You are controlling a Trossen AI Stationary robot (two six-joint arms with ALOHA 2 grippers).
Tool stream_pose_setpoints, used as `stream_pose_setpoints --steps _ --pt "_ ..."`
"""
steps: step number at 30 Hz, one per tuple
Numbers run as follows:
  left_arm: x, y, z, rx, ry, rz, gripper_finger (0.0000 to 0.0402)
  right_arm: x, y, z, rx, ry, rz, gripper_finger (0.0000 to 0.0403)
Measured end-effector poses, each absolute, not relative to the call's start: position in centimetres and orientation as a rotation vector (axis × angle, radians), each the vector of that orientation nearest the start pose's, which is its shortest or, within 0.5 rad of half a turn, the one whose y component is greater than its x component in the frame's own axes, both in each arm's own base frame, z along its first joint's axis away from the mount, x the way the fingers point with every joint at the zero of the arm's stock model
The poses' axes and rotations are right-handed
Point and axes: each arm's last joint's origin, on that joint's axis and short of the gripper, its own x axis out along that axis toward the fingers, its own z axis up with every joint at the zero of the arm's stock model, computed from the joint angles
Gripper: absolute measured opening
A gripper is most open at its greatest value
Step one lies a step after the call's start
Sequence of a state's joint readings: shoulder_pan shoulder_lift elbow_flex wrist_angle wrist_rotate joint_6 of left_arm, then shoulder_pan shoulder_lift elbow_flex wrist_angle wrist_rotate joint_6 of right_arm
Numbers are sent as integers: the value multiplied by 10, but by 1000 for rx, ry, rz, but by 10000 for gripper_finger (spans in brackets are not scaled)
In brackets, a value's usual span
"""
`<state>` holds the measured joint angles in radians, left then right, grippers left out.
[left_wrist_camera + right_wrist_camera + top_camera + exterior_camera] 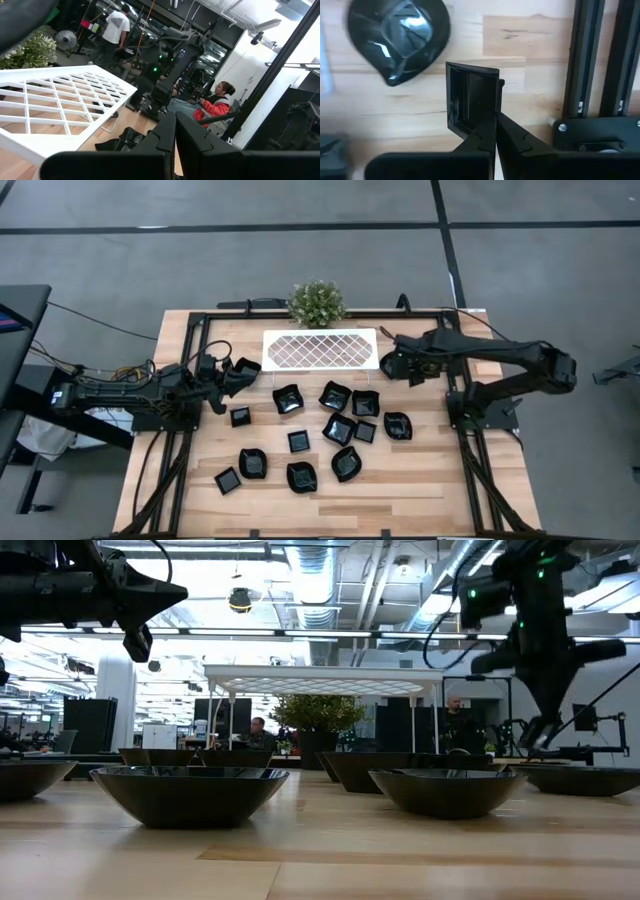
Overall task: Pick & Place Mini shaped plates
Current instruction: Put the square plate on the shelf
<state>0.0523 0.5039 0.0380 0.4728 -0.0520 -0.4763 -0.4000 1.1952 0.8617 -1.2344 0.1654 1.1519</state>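
Observation:
Several small glossy black plates [338, 428] lie hollow side up on the wooden table [420, 480]. My right gripper [392, 365] hangs at the right end of the white lattice tray [320, 348], shut on a square black plate [470, 95]. A rounded plate [397, 37] lies on the wood below it. My left gripper [240, 375] hovers near the tray's left end, its fingers [167, 137] shut on nothing. My right gripper pinches the square plate by its rim [487, 122] between the two fingers. The fingers come from above and point down. The plate stands on edge below the fingers, its hollow facing sideways, lifted clear of the table.
A small green potted plant [317, 302] stands behind the tray. Black frame rails [470, 450] run along the table's right side, and others [180, 450] along the left. The wood near the front edge [400, 510] is bare. People sit in the room beyond [215, 102].

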Motion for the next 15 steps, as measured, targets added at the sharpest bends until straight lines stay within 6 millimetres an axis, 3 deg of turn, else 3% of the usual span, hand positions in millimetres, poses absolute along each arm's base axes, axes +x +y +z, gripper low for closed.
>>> stream_pose_setpoints --steps 8,15 --pt "131 8 175 -476 -31 101 12 153 -70 267 1054 1094 -1263 0" --pt "131 8 175 -476 -32 101 12 154 -70 310 1048 936 -1135 0"
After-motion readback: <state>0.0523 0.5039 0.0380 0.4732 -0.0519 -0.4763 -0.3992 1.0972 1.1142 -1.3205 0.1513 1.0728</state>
